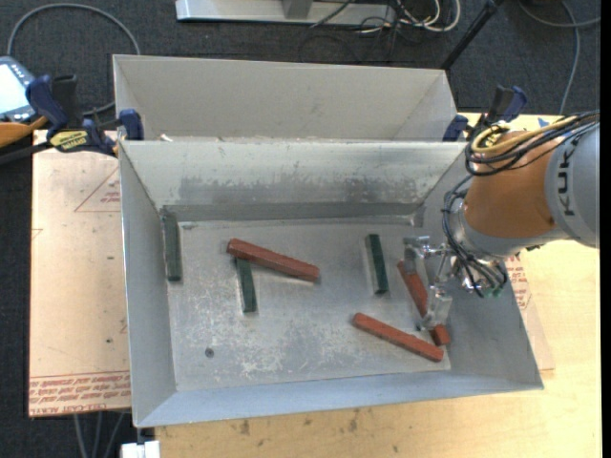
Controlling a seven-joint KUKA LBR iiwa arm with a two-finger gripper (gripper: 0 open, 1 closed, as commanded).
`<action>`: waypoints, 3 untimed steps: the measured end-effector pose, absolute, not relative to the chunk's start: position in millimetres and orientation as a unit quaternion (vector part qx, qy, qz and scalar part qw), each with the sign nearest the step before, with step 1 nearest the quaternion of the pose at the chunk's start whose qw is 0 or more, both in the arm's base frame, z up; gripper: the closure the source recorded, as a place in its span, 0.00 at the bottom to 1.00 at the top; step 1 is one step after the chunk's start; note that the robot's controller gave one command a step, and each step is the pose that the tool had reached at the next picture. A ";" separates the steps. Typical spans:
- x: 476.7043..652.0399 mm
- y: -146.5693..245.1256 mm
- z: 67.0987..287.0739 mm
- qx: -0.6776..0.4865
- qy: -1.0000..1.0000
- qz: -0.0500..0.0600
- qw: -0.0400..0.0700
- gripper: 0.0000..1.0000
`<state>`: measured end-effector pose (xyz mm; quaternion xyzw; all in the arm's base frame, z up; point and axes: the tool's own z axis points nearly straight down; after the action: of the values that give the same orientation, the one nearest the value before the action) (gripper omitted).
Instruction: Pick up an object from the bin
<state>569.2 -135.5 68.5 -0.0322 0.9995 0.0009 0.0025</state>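
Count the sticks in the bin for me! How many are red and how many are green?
Red sticks: 3 (middle, front right, by the right wall)
Green sticks: 3 (far left, left of middle, right of middle)
Total: 6
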 end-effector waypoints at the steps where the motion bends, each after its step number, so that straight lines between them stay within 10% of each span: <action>1: 594.9 -120.6 141.3 -0.011 1.000 0.000 0.006 0.00; 2: 644.2 -70.1 69.8 -0.397 0.918 0.001 0.002 0.00; 3: 644.4 -71.6 70.9 -0.396 0.918 0.000 0.002 1.00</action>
<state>644.4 -71.6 70.9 -0.3957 0.9184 0.0003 0.0022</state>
